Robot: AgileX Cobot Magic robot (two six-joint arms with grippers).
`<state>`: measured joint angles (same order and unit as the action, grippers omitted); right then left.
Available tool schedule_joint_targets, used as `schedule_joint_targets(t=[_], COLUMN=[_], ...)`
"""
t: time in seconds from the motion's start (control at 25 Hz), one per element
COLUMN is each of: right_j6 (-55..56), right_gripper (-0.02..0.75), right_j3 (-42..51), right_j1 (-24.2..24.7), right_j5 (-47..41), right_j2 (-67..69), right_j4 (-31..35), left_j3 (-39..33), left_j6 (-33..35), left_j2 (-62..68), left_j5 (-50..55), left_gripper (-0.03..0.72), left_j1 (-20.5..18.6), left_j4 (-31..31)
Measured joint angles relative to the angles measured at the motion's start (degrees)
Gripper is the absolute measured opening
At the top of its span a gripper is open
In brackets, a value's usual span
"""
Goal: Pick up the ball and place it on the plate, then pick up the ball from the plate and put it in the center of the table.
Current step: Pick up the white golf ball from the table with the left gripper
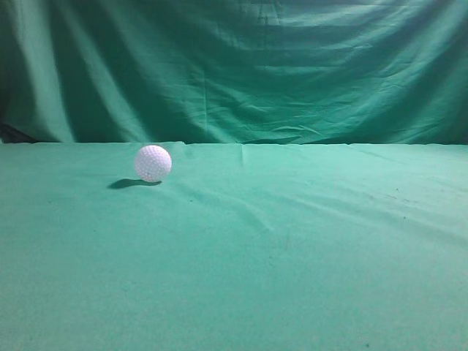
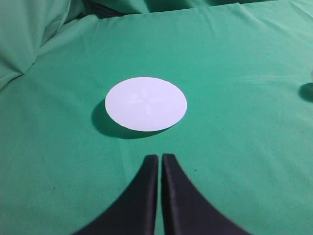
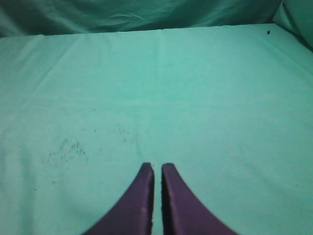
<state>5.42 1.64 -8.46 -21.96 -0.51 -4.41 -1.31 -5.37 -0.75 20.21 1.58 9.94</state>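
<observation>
Green cloth covers everything in sight: a draped curtain (image 1: pixel 241 66) with soft vertical folds hangs at the back, and in front of it a wide tabletop (image 1: pixel 292 248) spreads out under the same fabric, lightly wrinkled. On the tabletop, in the exterior view, the ball (image 1: pixel 153 162) sits alone toward the left and fairly far back, near the line where the cloth meets the curtain. It is white and dimpled, resting on the cloth with a small dark shadow to its lower left, and no arm shows anywhere near it in that view. From the left wrist view, the left pincer (image 2: pixel 159 157) hangs above the cloth with its two dark fingers pressed together, only a thin seam between them and nothing held. Just ahead of its tips lies the plate (image 2: pixel 145 104), a flat white round disc lying on the cloth, with a shadow along its left and lower edge; its surface is bare. At the right edge of that view a dark rounded patch shows, too cut off to identify. From the right wrist view, the right pincer (image 3: pixel 157 166) is likewise closed, its fingers nearly meeting and gripping nothing, over bare cloth marked with a few small dark specks (image 3: pixel 68 149) to its left.
</observation>
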Motion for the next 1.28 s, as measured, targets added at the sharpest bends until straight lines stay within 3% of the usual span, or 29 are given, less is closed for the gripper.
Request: schedule_joint_targets(t=[0.84,1.08,1.28], right_j6=[0.0,0.0,0.0], right_gripper=[0.048,0.048,0.048], right_j3=[0.0,0.0,0.0], right_j1=[0.0,0.0,0.0], right_j5=[0.0,0.0,0.0], right_j2=[0.0,0.0,0.0], right_j4=[0.0,0.0,0.0], left_j3=[0.0,0.0,0.0], left_j6=[0.0,-4.1,-4.5], left_j2=[0.0,0.0,0.0], left_j5=[0.0,-12.6,-17.0], left_gripper=[0.0,0.0,0.0], left_j1=[0.0,0.0,0.0], left_j4=[0.0,-7.4,-5.9])
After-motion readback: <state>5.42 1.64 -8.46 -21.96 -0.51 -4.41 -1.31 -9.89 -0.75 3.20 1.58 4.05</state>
